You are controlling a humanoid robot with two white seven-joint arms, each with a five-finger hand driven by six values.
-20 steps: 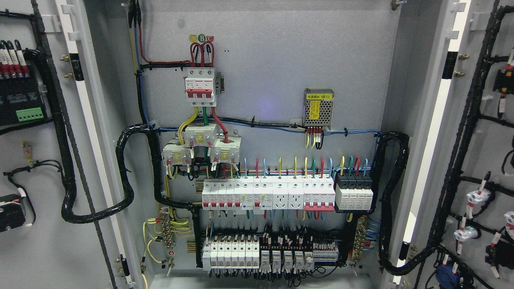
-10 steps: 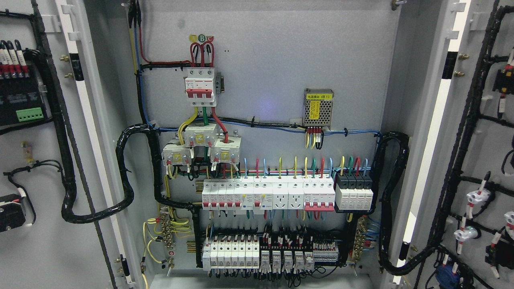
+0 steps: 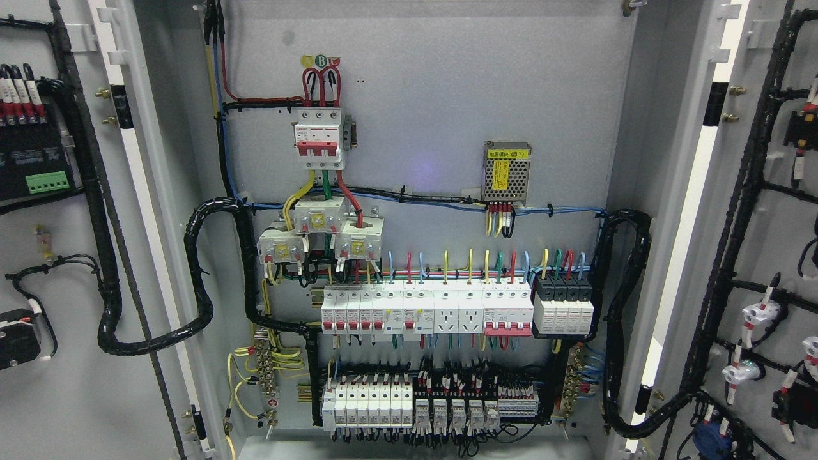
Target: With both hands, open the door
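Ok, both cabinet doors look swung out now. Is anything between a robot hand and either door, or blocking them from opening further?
Nothing visible does. The left door and right door both stand wide open, showing the breaker panel inside. Neither robot hand is in view, so the space between hand and door cannot be judged. Only black cable looms bridge the hinges.

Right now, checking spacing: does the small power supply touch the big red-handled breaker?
Apart. The head view shows bare grey backplate between the power supply and the breaker.

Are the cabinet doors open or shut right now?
Open. The left door and right door are both swung wide, inner faces with wiring toward the camera, and the breaker panel inside is fully exposed. No robot hand shows.
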